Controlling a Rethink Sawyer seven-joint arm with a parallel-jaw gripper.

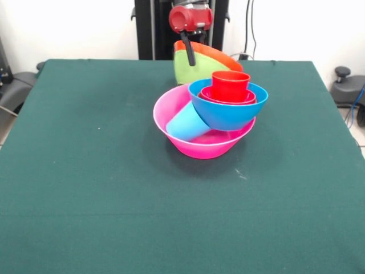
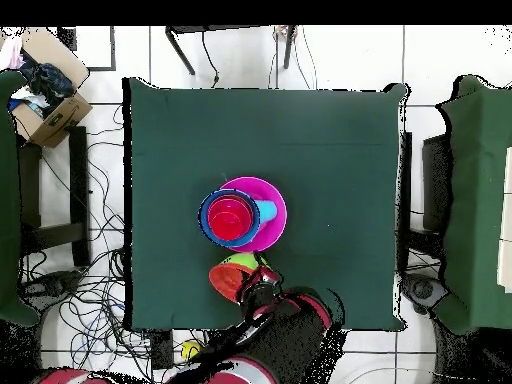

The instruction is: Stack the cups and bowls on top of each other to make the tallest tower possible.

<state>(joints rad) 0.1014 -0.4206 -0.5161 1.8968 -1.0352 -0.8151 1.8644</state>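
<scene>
The tower stands mid-table on the large pink bowl (image 1: 197, 147) (image 2: 272, 192). A light blue cup (image 1: 187, 123) (image 2: 266, 210) lies on its side in it. A large blue bowl (image 1: 228, 113) (image 2: 205, 218) sits tilted on the pink bowl's rim and holds a small red bowl (image 1: 206, 95) and a red cup (image 1: 230, 85) (image 2: 228, 218). Behind the tower, my gripper (image 1: 191, 60) (image 2: 258, 280) is shut on the rim of the nested large green bowl (image 1: 191, 71) (image 2: 240, 263) and orange bowl (image 1: 219, 56), which hang tilted. The yellow cup and the small orange and blue bowls are out of view.
The green table (image 1: 85, 171) reaches wide on all sides of the tower. A cardboard box (image 2: 45, 85) sits off the table's corner. Cables and a small yellow thing (image 2: 190, 348) lie on the floor by the robot's base.
</scene>
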